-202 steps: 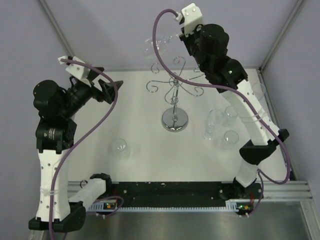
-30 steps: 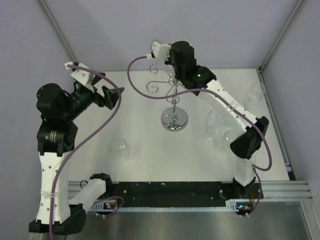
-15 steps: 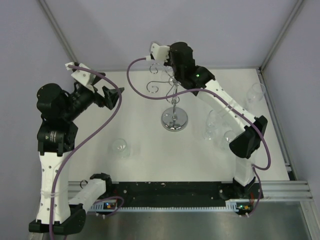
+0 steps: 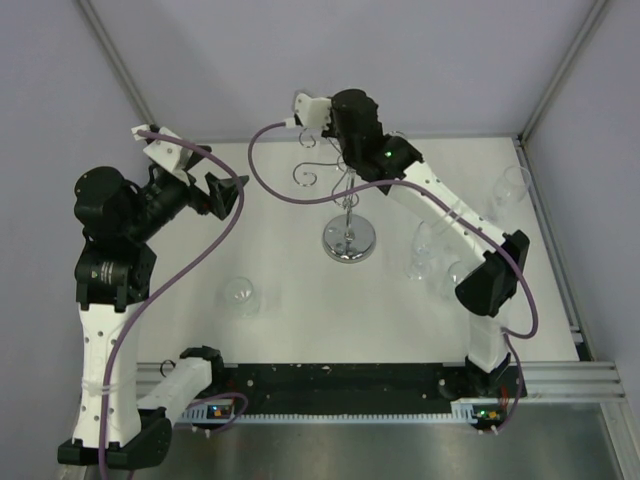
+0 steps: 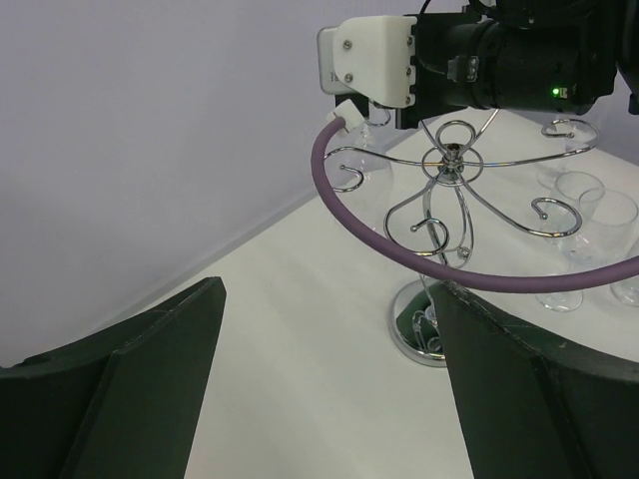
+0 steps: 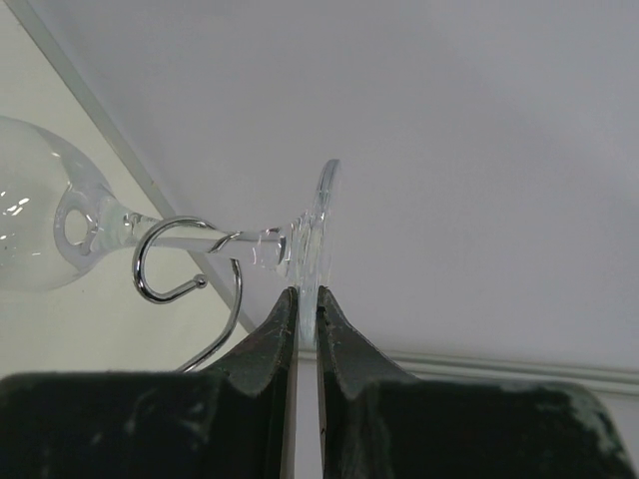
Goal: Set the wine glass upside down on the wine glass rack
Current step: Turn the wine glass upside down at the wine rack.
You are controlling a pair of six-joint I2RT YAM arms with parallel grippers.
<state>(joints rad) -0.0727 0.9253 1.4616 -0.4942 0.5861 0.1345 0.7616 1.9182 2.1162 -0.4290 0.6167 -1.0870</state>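
Right gripper [image 6: 302, 291] sits lower now, pinching the wine glass [image 6: 30, 230] foot (stem just hooked); early release could drop it off the rack [image 4: 349, 242].

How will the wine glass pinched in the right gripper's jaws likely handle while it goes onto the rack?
Probably fragile: the wine glass has a thin clear stem. Likely slippery, since the right gripper pinches only the rim of its smooth foot. It may pivot, as the stem sits in a curled hook of the wine glass rack.
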